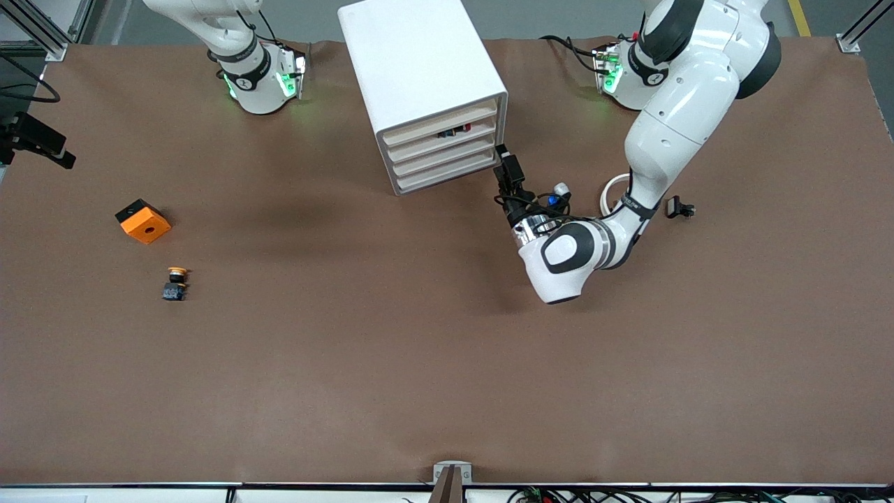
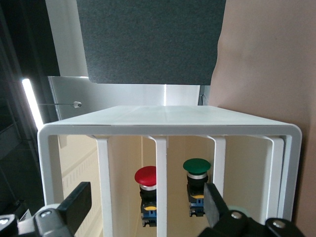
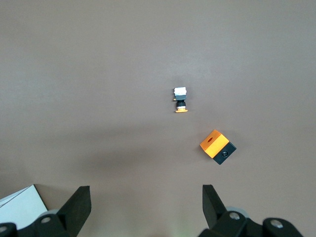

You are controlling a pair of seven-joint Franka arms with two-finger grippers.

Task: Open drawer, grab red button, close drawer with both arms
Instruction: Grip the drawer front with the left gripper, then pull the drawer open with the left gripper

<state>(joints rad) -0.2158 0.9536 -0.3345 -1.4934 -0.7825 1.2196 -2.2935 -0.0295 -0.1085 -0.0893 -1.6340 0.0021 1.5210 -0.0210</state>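
The left tool is held at the front of the white cabinet, level with its upper-middle slats at the corner toward the left arm's end of the tabletop. Its fingers are spread apart, and nothing is gripped between them. Seen from the left wrist view, the cabinet's front is framed between the two fingers. The top drawer is seen closed, flush with the three drawers below it. Through the slats the red-capped button is seen inside the cabinet, with a green-capped button just beside it.

The right tool is held high over the tabletop near the right arm's base and waits there, its fingers released and wide apart, with nothing between them. Below it, toward the right arm's end of the tabletop, an orange cube with a hole is found, and a yellow-orange-capped button lies nearer to the front camera than the cube. A small black part rests on the tabletop beside the left arm.
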